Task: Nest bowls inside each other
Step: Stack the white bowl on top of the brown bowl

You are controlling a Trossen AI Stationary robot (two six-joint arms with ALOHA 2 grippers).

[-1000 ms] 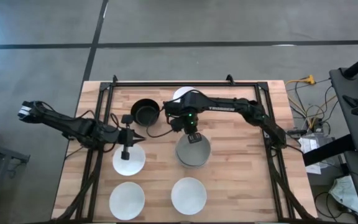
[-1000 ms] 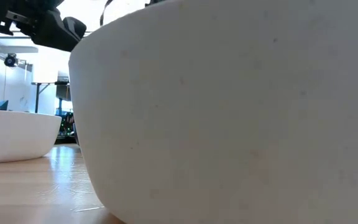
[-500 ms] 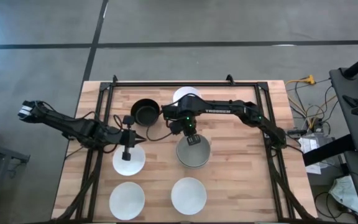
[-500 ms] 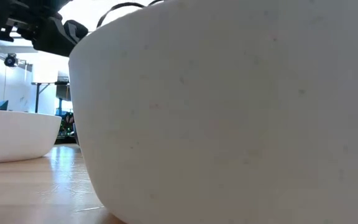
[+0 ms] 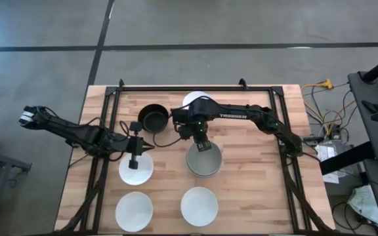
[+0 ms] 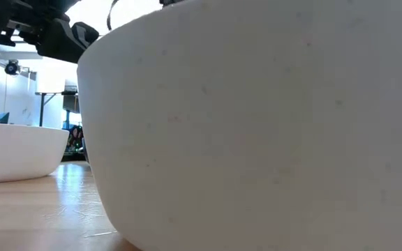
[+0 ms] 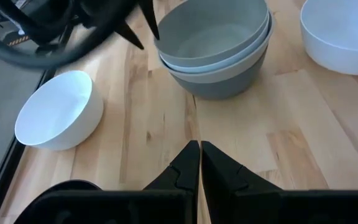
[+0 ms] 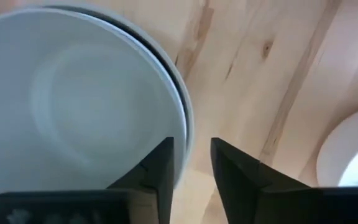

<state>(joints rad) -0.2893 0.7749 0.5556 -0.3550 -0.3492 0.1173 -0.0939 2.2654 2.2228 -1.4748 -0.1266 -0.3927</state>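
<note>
Now the right gripper is seen a little nearer the far rim of the grey stack than half a second ago; little else is changed. Its fingers are spread a small way apart, and the rim of the stack is seen right beside them, though whether it is touched cannot be told. The stack is made of nested grey bowls, and it lies just under and in front of this claw. A black bowl and a white bowl are found just behind it.

The left gripper is held over the edge of another white bowl, with its fingers pressed together and nothing held between them. Two more white bowls are set farther away, near the front edge of the table.

Most of the low view is blocked by one big white bowl wall. How many bowls are in the stack is hard to tell.
</note>
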